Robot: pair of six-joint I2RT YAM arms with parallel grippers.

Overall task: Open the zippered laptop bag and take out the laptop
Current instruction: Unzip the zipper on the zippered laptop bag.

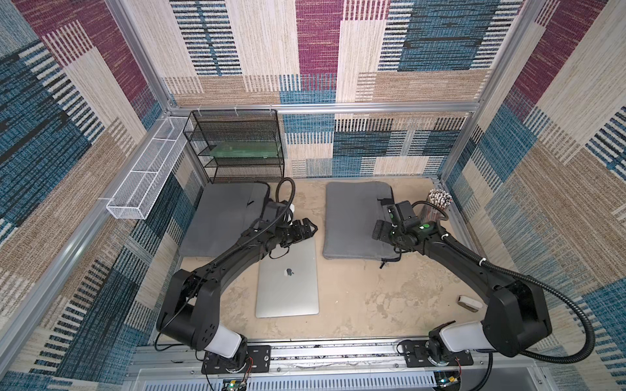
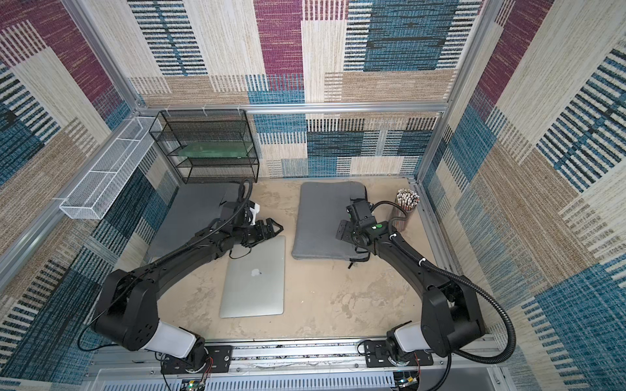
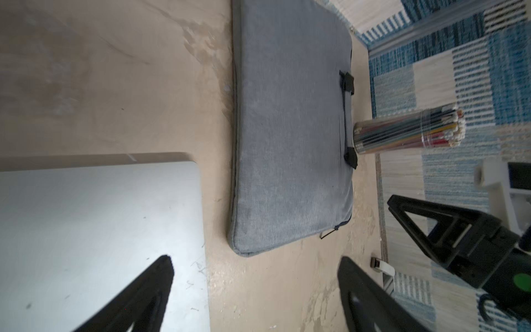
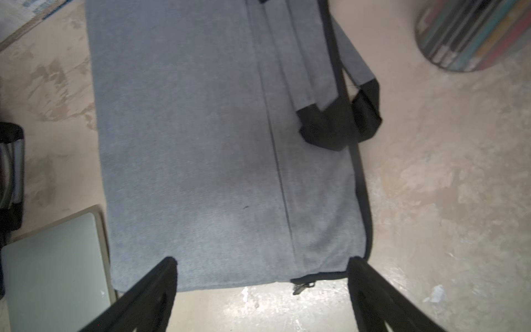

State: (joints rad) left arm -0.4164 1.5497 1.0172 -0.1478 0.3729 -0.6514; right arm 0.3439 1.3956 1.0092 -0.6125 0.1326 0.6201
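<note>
The silver laptop (image 1: 288,284) lies closed and flat on the bare desk (image 1: 355,298). It is outside both bags, a little left of the middle and toward the front edge. The left tool (image 1: 311,228) hovers over the laptop's far edge, jaws apart with nothing between them.

A grey laptop bag (image 1: 352,216) lies flat right of the middle, reaching toward the back edge. Its side runs just beside the laptop's far right corner without touching it. The right tool (image 1: 378,231) hangs over the near right part of this bag, jaws wide apart and empty. In the right wrist view the bag's black-ended handles (image 4: 339,126) lie folded along its right side. The zip pull (image 4: 301,287) sticks out at the near edge, and I cannot tell whether the zip is closed.

A second grey bag (image 1: 223,216) lies by the left edge, with the left arm crossing over its near right corner.

A black mesh rack (image 1: 237,145) fills the back left corner. A clear tube of coloured pencils (image 1: 437,203) stands upright near the right edge, just beside the first bag's handle side. A small white object (image 1: 469,302) that I cannot identify lies near the right edge, farther forward.
</note>
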